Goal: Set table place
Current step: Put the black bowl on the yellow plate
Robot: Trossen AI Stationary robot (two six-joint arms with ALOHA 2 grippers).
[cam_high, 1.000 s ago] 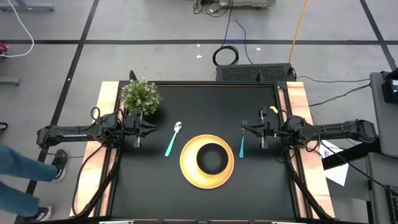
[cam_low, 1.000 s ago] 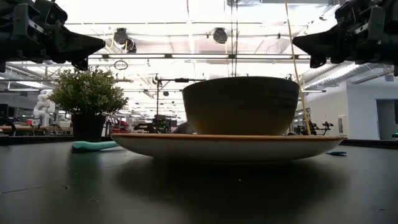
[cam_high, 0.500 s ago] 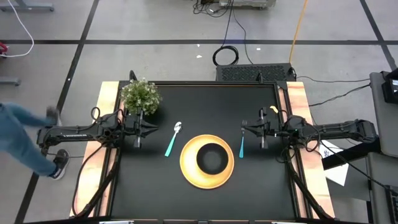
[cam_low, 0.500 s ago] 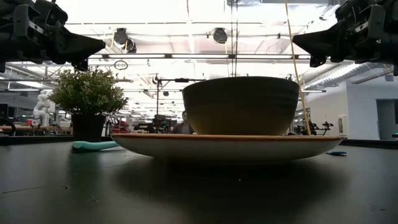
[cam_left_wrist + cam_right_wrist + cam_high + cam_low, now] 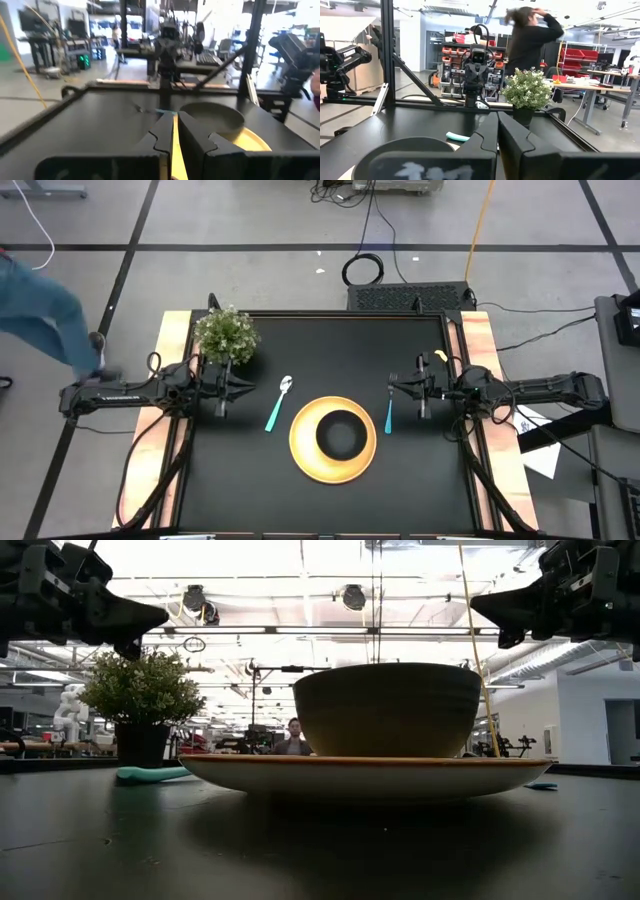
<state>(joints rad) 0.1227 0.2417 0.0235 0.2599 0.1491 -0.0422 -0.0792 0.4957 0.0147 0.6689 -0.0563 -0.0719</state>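
Observation:
The yellow plate (image 5: 302,455) lies on the black table (image 5: 330,345) near its middle, and the black bowl (image 5: 341,433) stands on it. To the plate's left lies the teal-handled spoon (image 5: 278,404), to its right the teal-handled fork (image 5: 389,415), both flat on the table. My left gripper (image 5: 247,389) hovers level and shut left of the spoon, holding nothing. My right gripper (image 5: 392,389) hovers level and shut above the fork's far end, also holding nothing. In the low view both grippers (image 5: 160,615) (image 5: 478,608) hang well above the table top.
A small green potted plant (image 5: 227,335) stands at the table's far left, just beyond my left arm. A person (image 5: 45,320) walks on the floor left of the table. Another person (image 5: 532,35) stands in the room far beyond the table. Bare table top (image 5: 330,510) lies near the front edge.
Neither gripper has moved, and the plate, bowl, spoon and fork lie as before. The person on the floor left of the table has walked toward the far side.

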